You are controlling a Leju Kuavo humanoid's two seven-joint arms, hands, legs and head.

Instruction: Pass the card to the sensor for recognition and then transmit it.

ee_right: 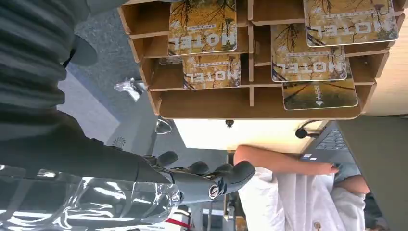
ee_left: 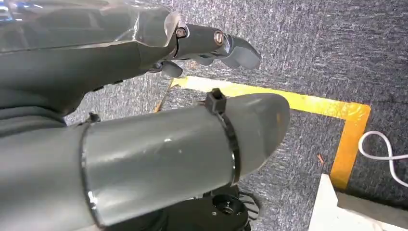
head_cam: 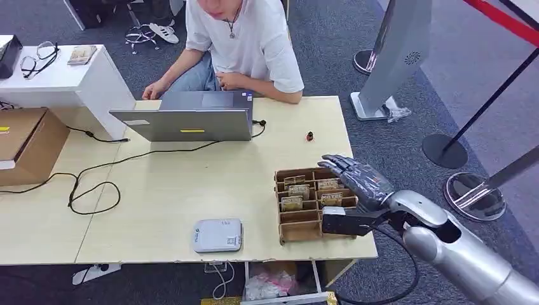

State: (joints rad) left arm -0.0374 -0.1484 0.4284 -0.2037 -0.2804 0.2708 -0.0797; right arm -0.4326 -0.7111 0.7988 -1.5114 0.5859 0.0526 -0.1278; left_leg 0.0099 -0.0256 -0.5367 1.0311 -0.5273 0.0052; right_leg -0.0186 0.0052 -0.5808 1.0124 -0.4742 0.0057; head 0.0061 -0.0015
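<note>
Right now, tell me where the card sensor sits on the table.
In the head view the grey card sensor lies flat near the table's front edge, left of the wooden card rack and nearer the robot than the laptop.

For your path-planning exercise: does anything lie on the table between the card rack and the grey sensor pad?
Nothing visible does. The rack holding the hotel cards sits just beside the sensor pad, with bare tabletop between. The right hand hovers above the rack, holding nothing.

Hotel reception mock-up, card rack (head_cam: 309, 204), stanchions (head_cam: 445, 149)
</note>
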